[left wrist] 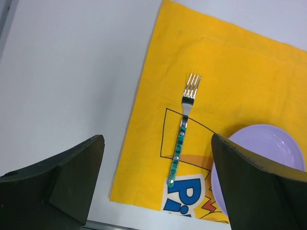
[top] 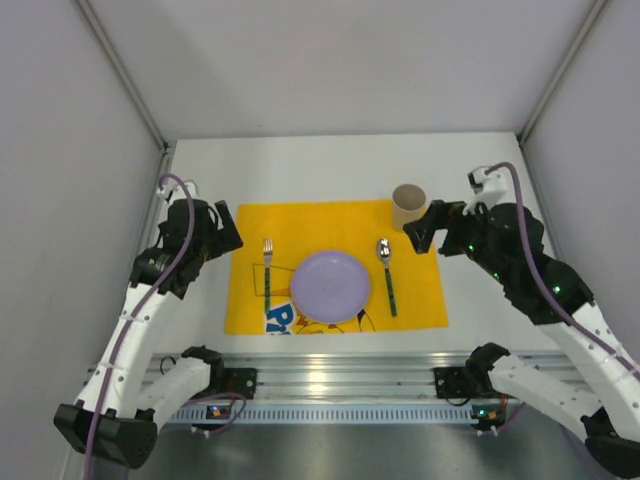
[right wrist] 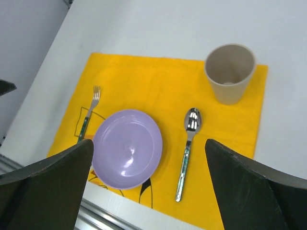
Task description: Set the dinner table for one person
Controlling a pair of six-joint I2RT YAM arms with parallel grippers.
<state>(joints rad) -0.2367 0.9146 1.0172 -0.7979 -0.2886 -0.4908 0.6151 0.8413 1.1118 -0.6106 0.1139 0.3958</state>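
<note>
The flat matte white rectangular worktop (top: 320, 165) lies beneath both arms, edged at 6 o'clock by a ribbed silver aluminium rail (top: 340, 372). A yellow printed cloth mat (top: 320, 222) lies flat at the centre of the worktop. On the mat sits a round lilac plate (top: 331, 286).

Taking the plate as the dial's hub in the top view:
- **Fork:** a metal fork with a green patterned handle (top: 268, 268) lies at 9 o'clock, just beside the plate, tines toward 12.
- **Spoon:** a matching spoon (top: 386, 275) lies at 3 o'clock, bowl toward 12.
- **Cup:** an upright beige cup (top: 408, 206) stands at 1 o'clock on the mat's far corner.

The left gripper (top: 226, 228) hovers at 10 o'clock, just off the mat's edge. Its fingers (left wrist: 76, 167) are spread wide and released, grasping nothing. The right gripper (top: 424, 230) hovers at 2 o'clock with the cup near its tips. Its fingers (right wrist: 249, 191) are likewise spread and empty.
</note>
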